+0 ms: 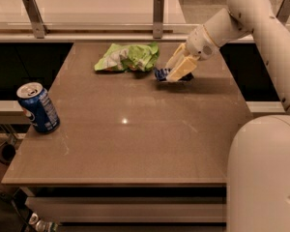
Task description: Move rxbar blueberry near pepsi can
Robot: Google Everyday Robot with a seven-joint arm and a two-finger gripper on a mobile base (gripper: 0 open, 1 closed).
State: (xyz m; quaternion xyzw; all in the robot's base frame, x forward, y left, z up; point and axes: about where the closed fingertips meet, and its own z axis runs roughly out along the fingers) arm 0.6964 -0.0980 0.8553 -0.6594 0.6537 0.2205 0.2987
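Note:
The rxbar blueberry (161, 74) is a small dark blue bar at the far right of the table. Its two ends show on either side of the fingers. My gripper (176, 70) reaches in from the right and is shut on the bar, holding it at or just above the tabletop beside the chip bag. The pepsi can (37, 108) is blue with a silver top. It stands upright near the table's left edge, far from the gripper.
A crumpled green-and-white chip bag (128, 57) lies at the far middle, just left of the gripper. The brown tabletop (135, 139) ends in a railing with metal posts (158, 8) at the back. My white arm and base fill the right side.

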